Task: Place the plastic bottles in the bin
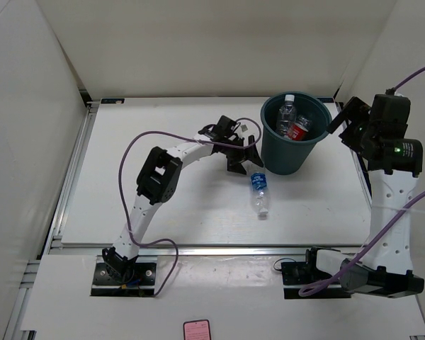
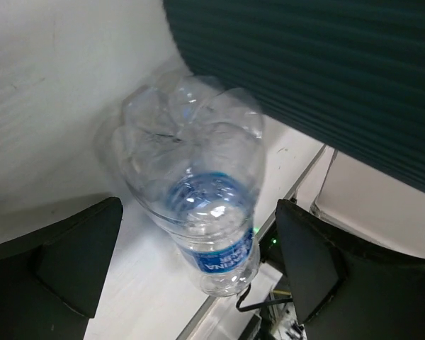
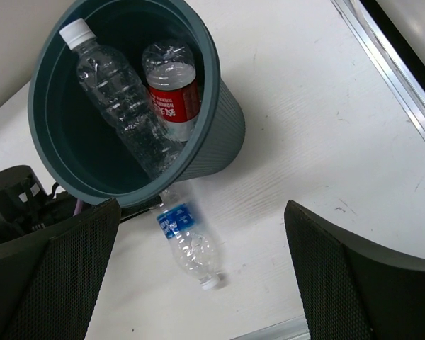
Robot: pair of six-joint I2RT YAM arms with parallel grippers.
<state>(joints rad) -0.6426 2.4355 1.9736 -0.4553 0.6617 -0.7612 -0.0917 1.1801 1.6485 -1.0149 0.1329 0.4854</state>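
Observation:
The dark teal bin [image 1: 292, 154] stands at the back right of the table and holds the unlabelled bottle [image 1: 287, 112] and the red-labelled bottle [image 1: 299, 128]; both show in the right wrist view [image 3: 120, 95] [image 3: 173, 95] inside the bin [image 3: 223, 134]. The blue-labelled bottle [image 1: 259, 193] lies on the table in front of the bin, cap toward the near edge, slightly blurred [image 3: 184, 237]. My left gripper [image 1: 246, 163] is open at its base end; the bottle [image 2: 198, 191] lies between the spread fingers [image 2: 78, 262], untouched. My right gripper [image 1: 342, 122] is open and empty, raised beside the bin's right side. The short black-capped bottle is out of view.
The bin wall [image 2: 326, 78] is close on the right of my left gripper. White enclosure walls [image 1: 42, 106] surround the table, with metal rails along its edges [image 1: 198, 246]. A pink card [image 1: 196, 329] lies on the near ledge. A purple cable [image 1: 138, 142] loops over the left arm.

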